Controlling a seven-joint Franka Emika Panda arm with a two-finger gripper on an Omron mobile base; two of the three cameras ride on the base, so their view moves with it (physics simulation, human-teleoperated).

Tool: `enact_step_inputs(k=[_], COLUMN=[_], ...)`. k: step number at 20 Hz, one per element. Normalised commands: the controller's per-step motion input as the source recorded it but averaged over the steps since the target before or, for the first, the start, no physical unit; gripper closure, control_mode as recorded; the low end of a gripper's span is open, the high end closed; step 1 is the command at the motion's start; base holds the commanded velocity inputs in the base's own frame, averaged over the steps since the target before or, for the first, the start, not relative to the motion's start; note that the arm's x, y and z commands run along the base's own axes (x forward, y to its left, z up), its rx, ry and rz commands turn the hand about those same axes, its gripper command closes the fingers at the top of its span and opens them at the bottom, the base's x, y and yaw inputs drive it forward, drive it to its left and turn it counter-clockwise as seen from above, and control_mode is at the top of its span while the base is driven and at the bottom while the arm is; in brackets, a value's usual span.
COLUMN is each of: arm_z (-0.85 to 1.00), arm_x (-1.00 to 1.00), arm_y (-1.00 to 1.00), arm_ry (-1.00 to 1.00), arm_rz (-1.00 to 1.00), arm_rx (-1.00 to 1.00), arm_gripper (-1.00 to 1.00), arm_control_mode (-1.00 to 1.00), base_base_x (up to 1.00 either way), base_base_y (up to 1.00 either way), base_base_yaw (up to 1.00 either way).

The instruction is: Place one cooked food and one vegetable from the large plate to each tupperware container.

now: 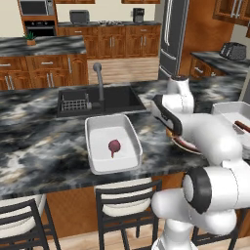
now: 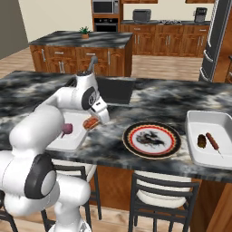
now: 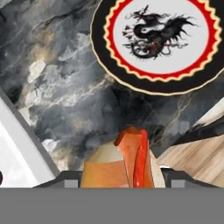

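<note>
My gripper (image 2: 93,121) is shut on a hot dog (image 2: 91,123), an orange sausage in a tan bun (image 3: 127,159), over the counter between the large plate (image 2: 152,139) and the left tupperware container (image 2: 72,138). The plate (image 3: 157,43) has nothing on its white centre with the dark dragon print. In the left base view my arm hides most of the plate (image 1: 183,142). The left container (image 1: 122,134) holds a dark red vegetable (image 1: 114,146). The right container (image 2: 213,122) holds a dark brown piece (image 2: 201,141) and a sausage on a stick (image 2: 212,141).
A black sink (image 1: 114,100) with a grey faucet (image 1: 99,80) lies behind the left container. The marble counter's front edge (image 2: 136,167) runs just below the plate, with dark-framed stools (image 1: 127,200) under it. A white corner of the left container (image 3: 13,157) shows beside the fingers.
</note>
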Motion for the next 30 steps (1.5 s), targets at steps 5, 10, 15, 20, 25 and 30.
enact_step_inputs(k=[5,10,15,20,25,30], arm_z=[0.21,0.01,-0.01,-0.32,-0.51,-0.41], arm_x=[0.11,0.23,0.29,0.25,0.34,0.16], arm_y=[1.0,1.0,0.88,0.53,0.18,0.01], arm_ry=[0.04,0.12,0.06,0.07,0.09,0.01], arm_rz=[0.29,0.08,0.01,0.0,0.01,0.06], arm_rx=[0.0,-0.01,0.0,0.0,-0.03,-0.07], arm_gripper=[1.0,1.0,1.0,1.0,1.0,1.0], arm_control_mode=[-1.0,-1.0,-1.0,-1.0,-1.0,-1.0], base_base_x=[0.0,0.0,0.0,0.0,0.0,0.0], base_base_y=[0.0,0.0,0.0,0.0,0.0,0.0], base_base_yaw=[0.0,0.0,0.0,0.0,0.0,0.0])
